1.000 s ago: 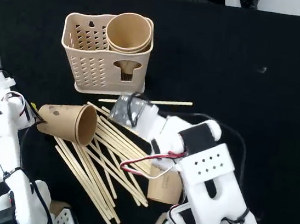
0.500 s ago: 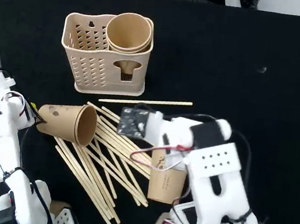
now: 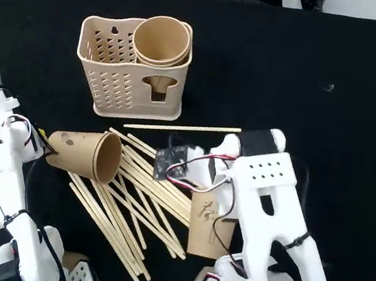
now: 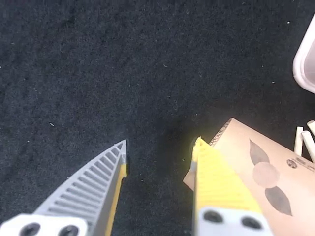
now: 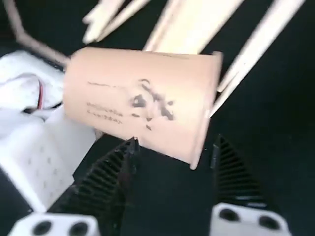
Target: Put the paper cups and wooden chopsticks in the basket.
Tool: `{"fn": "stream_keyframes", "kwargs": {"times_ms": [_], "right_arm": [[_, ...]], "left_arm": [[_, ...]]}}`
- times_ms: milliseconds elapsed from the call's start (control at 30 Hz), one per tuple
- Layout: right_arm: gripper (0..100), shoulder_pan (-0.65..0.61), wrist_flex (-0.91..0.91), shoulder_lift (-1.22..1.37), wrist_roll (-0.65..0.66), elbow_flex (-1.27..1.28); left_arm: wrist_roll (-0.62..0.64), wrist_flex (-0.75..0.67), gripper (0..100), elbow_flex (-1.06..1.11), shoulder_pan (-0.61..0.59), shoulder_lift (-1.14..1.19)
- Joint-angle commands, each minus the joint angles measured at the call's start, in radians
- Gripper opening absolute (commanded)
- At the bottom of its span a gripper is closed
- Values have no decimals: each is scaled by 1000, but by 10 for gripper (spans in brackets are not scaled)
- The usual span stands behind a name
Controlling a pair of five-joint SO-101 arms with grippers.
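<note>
counter: basket upper left, two paper cups nested inside | right gripper: fingers spread before fallen cup, lower centre; we judge cup pickup in hand, next lower and close round it | its arm has drawn back from the basket | left gripper: fingers spread beside second fallen cup, centre left | chopsticks loose, centre

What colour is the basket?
The basket is beige, with rows of small holes in its walls. The high view shows it best.
</note>
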Motion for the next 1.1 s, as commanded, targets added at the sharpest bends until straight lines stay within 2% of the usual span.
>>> {"fn": "stream_keyframes", "kwargs": {"times_ms": [0,200,567,833,967,1067], "right_arm": [[181,8,37,7,84,-54],[6,8,37,1,106,-74],[11,14,41,-5,95,-130],[11,0,40,-219,-121,-283],[11,48,40,-243,-146,-344],[11,150,32,-219,-155,-395]], "left_arm": [[2,-15,220,-13,-7,-9],[2,-17,220,-13,-7,-9],[2,-17,220,-13,-7,-9],[2,-18,220,-13,-7,-9],[2,-18,220,-13,-5,-9],[2,-18,220,-13,-7,-9]]}}
